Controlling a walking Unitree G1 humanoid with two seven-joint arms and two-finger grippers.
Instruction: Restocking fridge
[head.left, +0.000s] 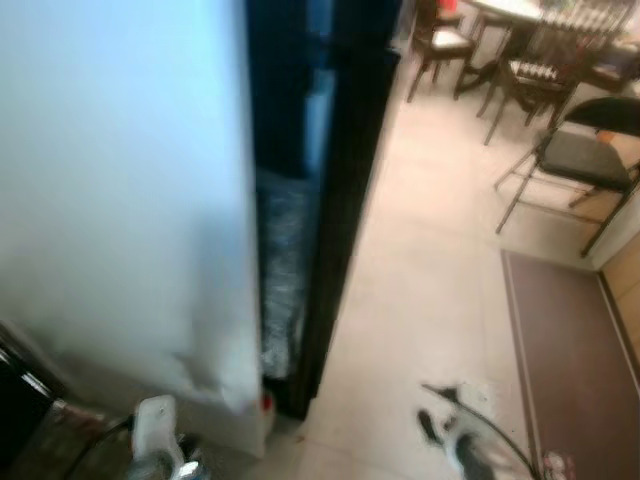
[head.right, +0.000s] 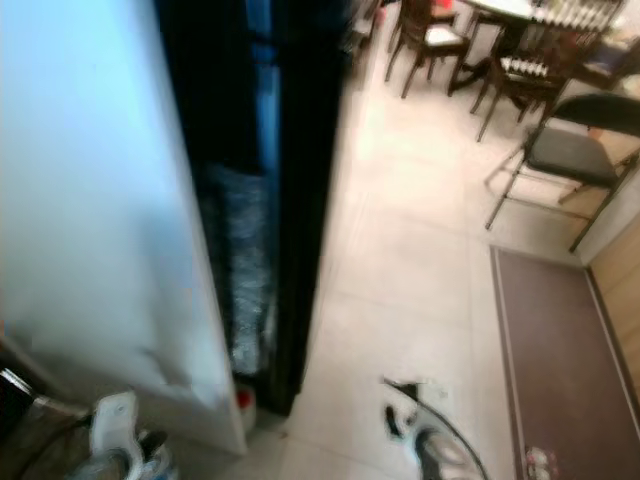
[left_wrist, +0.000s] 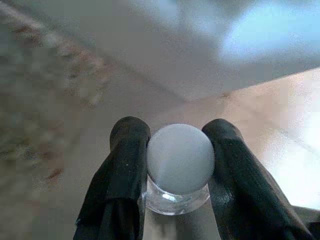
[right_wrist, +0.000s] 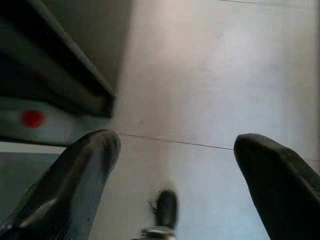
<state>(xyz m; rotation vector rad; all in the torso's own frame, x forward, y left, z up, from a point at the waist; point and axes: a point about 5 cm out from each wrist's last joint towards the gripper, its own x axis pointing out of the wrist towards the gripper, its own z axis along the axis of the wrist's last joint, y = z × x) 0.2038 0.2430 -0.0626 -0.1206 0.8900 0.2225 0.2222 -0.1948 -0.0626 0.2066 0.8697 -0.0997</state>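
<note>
A: So, how to carry on well?
B: Approach the fridge (head.left: 120, 200) squarely; a white side panel stands beside a dark gap. Keep the left gripper (left_wrist: 177, 165) clamped on the white-capped bottle (left_wrist: 180, 160), upright.
A: And the right gripper (right_wrist: 175, 165)?
B: Spread wide, empty. Beyond: pale tiled floor (head.left: 430, 260), brown mat (head.left: 570, 340), chairs (head.left: 575, 150).

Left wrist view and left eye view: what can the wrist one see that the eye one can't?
The left wrist view shows the left gripper shut on a clear bottle with a white cap.

The left eye view shows the dark gap of the fridge, dining chairs, a brown mat and the right gripper low over the floor.

Both show the pale side panel and the light tiled floor.
</note>
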